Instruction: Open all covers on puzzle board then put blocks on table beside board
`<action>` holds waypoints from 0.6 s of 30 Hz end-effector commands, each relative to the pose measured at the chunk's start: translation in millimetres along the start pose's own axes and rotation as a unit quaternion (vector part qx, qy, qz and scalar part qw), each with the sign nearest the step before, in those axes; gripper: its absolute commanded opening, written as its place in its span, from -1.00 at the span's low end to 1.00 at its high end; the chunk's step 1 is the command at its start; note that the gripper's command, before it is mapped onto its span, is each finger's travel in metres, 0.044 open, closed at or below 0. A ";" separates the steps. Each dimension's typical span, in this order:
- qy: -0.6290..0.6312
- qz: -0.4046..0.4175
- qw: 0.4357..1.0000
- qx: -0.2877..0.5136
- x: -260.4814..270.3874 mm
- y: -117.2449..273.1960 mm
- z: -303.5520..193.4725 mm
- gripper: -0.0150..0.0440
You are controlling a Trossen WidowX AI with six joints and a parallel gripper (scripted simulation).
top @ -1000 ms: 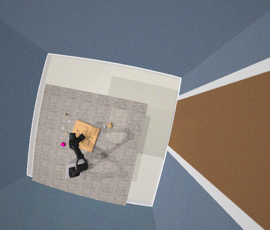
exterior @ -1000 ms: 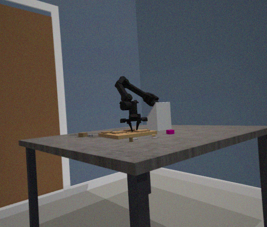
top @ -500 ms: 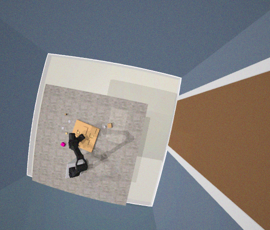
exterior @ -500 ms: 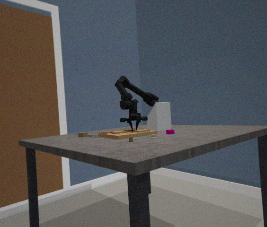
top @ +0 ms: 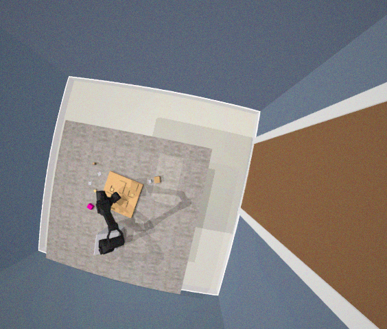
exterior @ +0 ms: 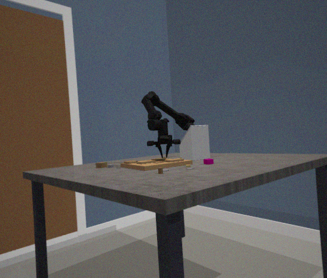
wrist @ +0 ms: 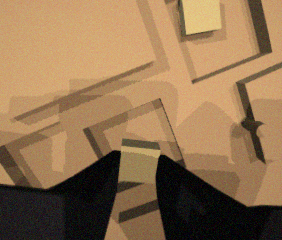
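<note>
Because the gripper (top: 112,199) (exterior: 164,157) (wrist: 138,160) pinches the pale block (wrist: 139,165) over the puzzle board (top: 138,188) (exterior: 145,166) (wrist: 81,40) (only its upper end, perhaps; the view is poor), a skewed lift could snag the recess wall and twist it loose.

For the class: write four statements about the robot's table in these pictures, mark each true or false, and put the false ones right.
1. The gripper is closed on a small block. True.
2. The magenta block lies on the puzzle board. False: it rests on the table, beside the board.
3. The arm is black. True.
4. The table legs are white. False: they are dark.
</note>
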State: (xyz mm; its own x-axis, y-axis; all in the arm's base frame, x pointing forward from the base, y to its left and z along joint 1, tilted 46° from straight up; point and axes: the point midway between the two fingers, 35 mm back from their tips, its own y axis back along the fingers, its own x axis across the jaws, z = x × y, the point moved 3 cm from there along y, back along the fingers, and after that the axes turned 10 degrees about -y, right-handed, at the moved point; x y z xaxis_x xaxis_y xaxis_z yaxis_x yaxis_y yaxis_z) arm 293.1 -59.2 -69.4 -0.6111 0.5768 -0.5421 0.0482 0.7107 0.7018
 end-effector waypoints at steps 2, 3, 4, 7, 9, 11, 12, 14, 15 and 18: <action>-0.002 0.002 1.000 -0.001 0.3 6.2 0.1 -0.22; -0.002 0.002 1.000 -0.001 0.4 7.5 0.1 -0.22; -0.002 0.002 1.000 -0.001 0.4 8.9 0.0 -0.22; -0.002 0.002 1.000 0.000 0.6 12.8 -0.2 -0.22; -0.002 0.002 1.000 0.000 0.7 15.5 -0.4 -0.22; -0.002 0.002 1.000 0.000 0.8 18.1 -0.5 -0.22; -0.002 0.002 1.000 0.000 0.9 19.5 -0.7 -0.22; -0.002 0.002 1.000 0.000 0.8 21.1 -0.5 -0.22; -0.002 0.002 1.000 0.000 0.8 23.2 -0.3 -0.22; -0.002 0.002 1.000 -0.001 0.7 30.8 0.3 -0.22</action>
State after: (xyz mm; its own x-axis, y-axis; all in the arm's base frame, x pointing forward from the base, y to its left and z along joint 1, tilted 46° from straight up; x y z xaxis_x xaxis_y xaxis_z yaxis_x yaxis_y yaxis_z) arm 292.7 -41.7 -52.5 -0.6131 0.5766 -0.5401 0.0522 0.7117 0.7005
